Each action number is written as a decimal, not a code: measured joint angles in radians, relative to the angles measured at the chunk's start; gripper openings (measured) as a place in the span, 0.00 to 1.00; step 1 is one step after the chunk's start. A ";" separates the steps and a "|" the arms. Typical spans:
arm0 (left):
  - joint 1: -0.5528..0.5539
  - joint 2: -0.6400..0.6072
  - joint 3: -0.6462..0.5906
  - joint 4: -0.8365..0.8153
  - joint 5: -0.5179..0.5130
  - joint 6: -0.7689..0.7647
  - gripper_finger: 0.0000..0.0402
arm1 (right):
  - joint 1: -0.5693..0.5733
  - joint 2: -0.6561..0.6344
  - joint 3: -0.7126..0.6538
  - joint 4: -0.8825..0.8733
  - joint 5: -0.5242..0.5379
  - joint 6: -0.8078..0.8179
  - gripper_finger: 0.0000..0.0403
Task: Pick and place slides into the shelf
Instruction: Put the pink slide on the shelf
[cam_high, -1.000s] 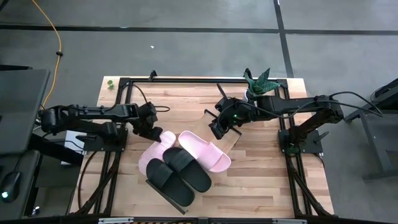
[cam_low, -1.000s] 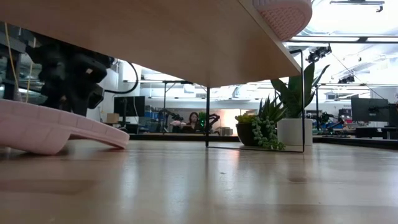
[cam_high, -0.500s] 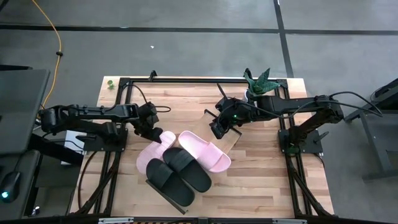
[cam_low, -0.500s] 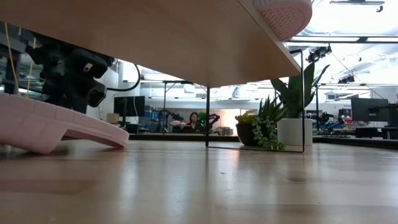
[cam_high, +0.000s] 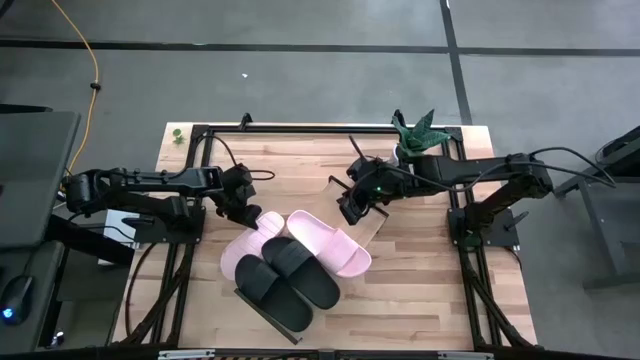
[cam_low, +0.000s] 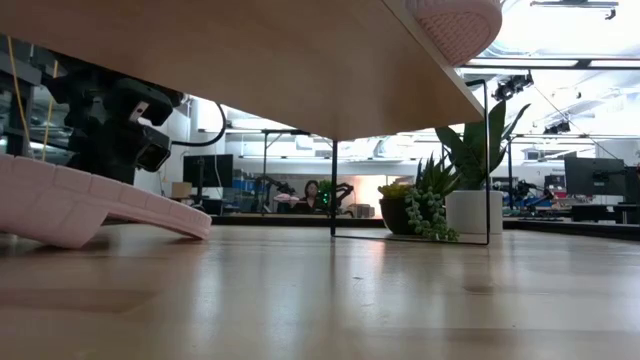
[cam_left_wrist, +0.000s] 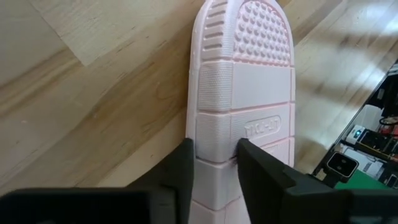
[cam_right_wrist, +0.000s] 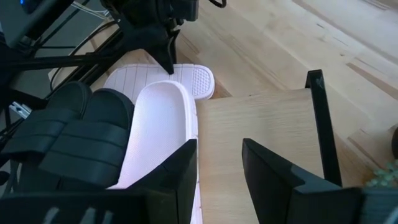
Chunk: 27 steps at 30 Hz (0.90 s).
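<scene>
Left gripper (cam_left_wrist: 212, 163) fingers pinching edge of upturned pink slide (cam_left_wrist: 245, 93), sole up on counter (cam_high: 410, 290) just left of shelf (cam_right_wrist: 261, 143); its long axis runs straight ahead of the fingers. Right gripper (cam_right_wrist: 219, 163) over shelf's far end, fingers part-spread, holding nothing. Left arm nearer

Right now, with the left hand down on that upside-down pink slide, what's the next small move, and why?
Probably finish closing, then lift slightly. In the left wrist view the left hand straddles one side of the sole-up pink slide, fingers on either side of its edge. That slide lies on the table, off the shelf, which already carries the other three slides.
</scene>
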 joint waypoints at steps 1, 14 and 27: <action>0.000 0.000 0.000 0.000 -0.001 0.000 0.23 | 0.000 0.000 0.000 -0.002 0.000 0.001 0.29; 0.000 -0.031 0.000 0.002 0.016 -0.002 0.02 | 0.000 0.000 0.000 -0.014 0.002 0.000 0.29; 0.000 -0.112 0.000 -0.001 0.054 -0.026 0.01 | 0.000 0.000 0.000 -0.048 0.002 0.000 0.29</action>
